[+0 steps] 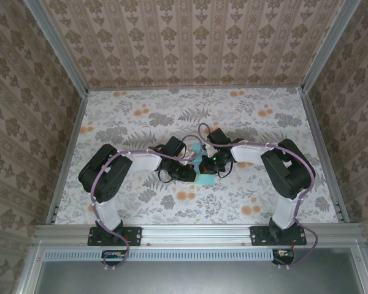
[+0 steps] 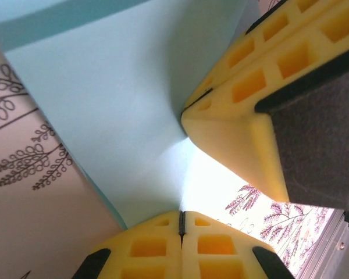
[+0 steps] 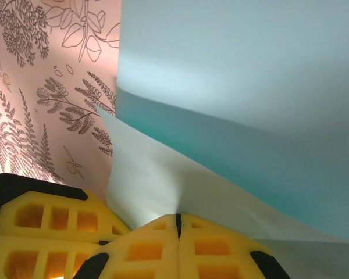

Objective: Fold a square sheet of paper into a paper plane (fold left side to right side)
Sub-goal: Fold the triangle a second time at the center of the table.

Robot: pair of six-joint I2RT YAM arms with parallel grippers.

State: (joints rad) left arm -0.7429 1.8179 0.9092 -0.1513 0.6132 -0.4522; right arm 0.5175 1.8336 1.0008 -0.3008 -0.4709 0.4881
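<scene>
The light-blue square sheet of paper (image 1: 203,179) lies at the table's centre, partly lifted and bent between the two grippers. In the top view my left gripper (image 1: 192,172) and right gripper (image 1: 211,164) meet over it. In the left wrist view the left gripper (image 2: 182,218) is shut, pinching an edge of the paper (image 2: 116,99), with the right gripper's yellow fingers (image 2: 244,125) close by, touching the sheet. In the right wrist view the right gripper (image 3: 178,220) is shut on a raised flap of the paper (image 3: 157,174), over a darker cyan layer (image 3: 232,145).
The floral-patterned tabletop (image 1: 141,122) is walled by patterned panels on three sides, with metal rails (image 1: 67,159) along the edges. The arm bases (image 1: 113,236) stand on the near rail. The left gripper's yellow fingers (image 3: 43,224) crowd the right wrist view's lower left.
</scene>
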